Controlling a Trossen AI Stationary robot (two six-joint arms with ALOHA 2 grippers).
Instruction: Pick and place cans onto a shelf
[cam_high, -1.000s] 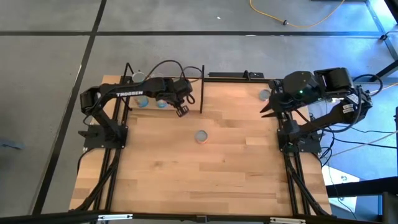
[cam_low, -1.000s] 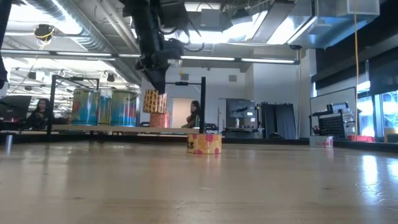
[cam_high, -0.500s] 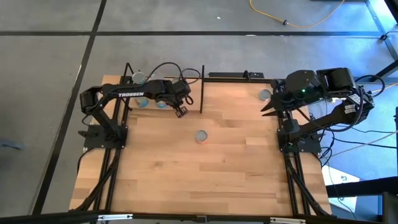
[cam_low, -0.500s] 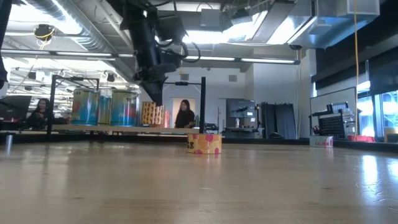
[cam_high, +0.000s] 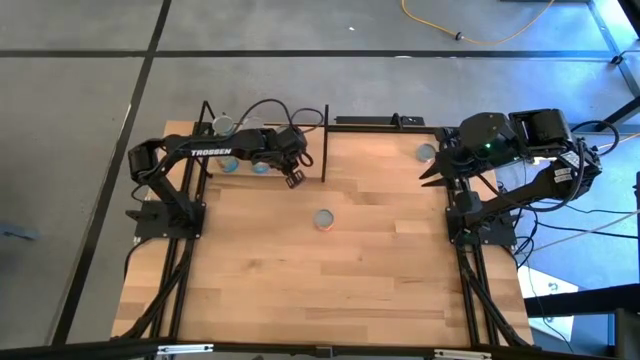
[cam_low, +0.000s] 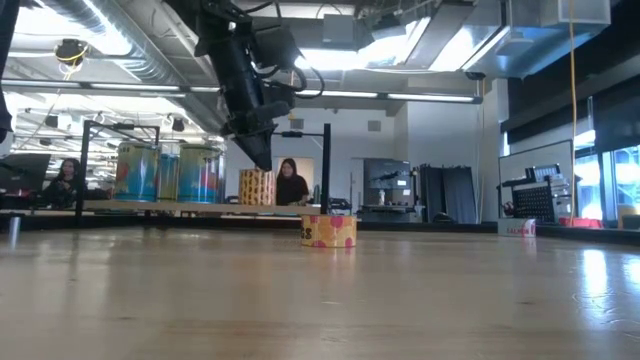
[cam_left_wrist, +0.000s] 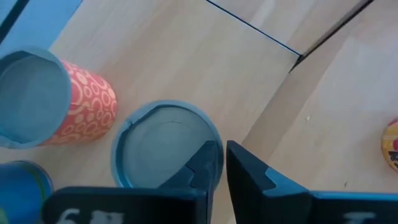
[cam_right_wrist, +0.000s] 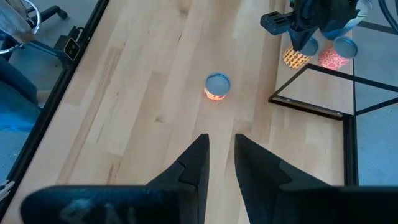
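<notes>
Your left tool (cam_high: 293, 178), fingers apart, hovers over the tan silver-topped can (cam_left_wrist: 165, 152) on the light wooden shelf (cam_left_wrist: 205, 68); lifting carelessly could topple it.

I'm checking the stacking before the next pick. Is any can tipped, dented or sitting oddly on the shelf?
Nothing stands out. The cans on the shelf stand upright, including the tan can under the left gripper. The one on the table is upright too.
</notes>
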